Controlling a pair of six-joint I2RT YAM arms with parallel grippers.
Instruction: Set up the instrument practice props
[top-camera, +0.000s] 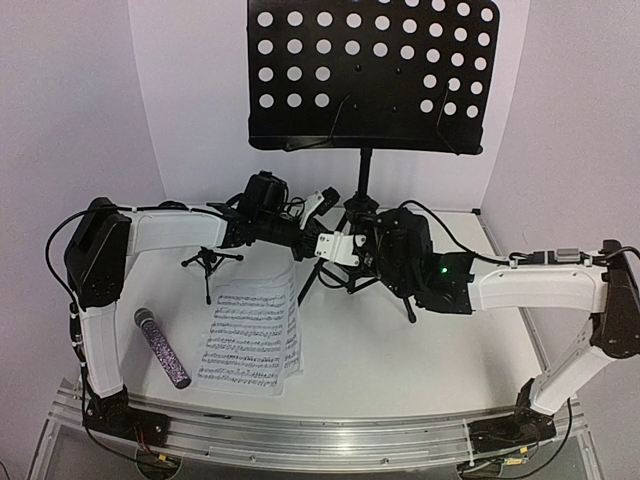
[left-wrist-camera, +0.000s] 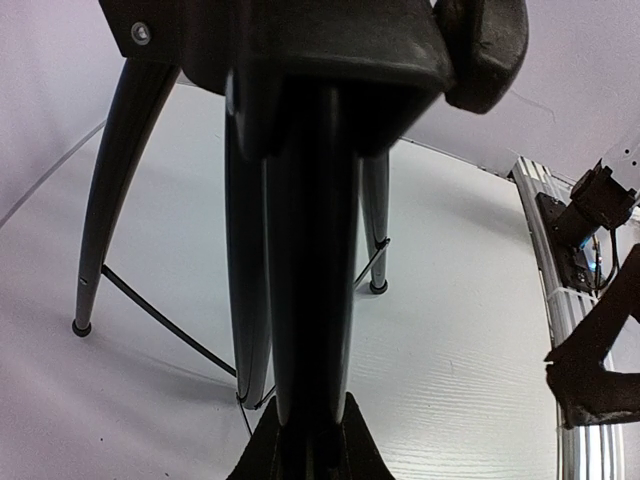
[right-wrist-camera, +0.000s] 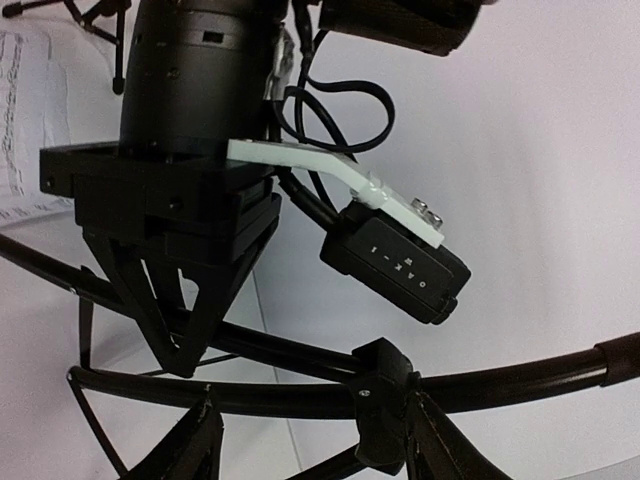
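1. The white table (top-camera: 420, 350) carries everything, with both arm bases on the rail at its near edge.
2. The music stand (top-camera: 360, 70) stands upright at the back centre. Its black perforated tray sits high on the pole, bare of paper, and its tripod legs are spread on the tabletop.
3. The left arm (top-camera: 170, 230) reaches in from the left to the foot of the music stand. The right arm (top-camera: 540, 285) reaches in from the right to the same spot.
4. The left gripper (right-wrist-camera: 185, 345) has its 2 fingers drawn narrow, pinching a black tube low on the music stand (pole or leg, we cannot tell which).
5. The right gripper (right-wrist-camera: 320, 430) is spread wide. Its fingers sit on either side of the stand's leg joint, and we see no grip on it.
6. The sheet-music pages (top-camera: 250, 335) lie flat on the table, in front of the tripod legs and to their left.
7. The microphone (top-camera: 162, 347) lies on its side just left of the pages. Its purple glitter body points toward the near edge and its silver head toward the back.
8. The mic stand (top-camera: 210, 262) stands on its small tripod behind the pages' far left corner, under the left arm and apart from the microphone.
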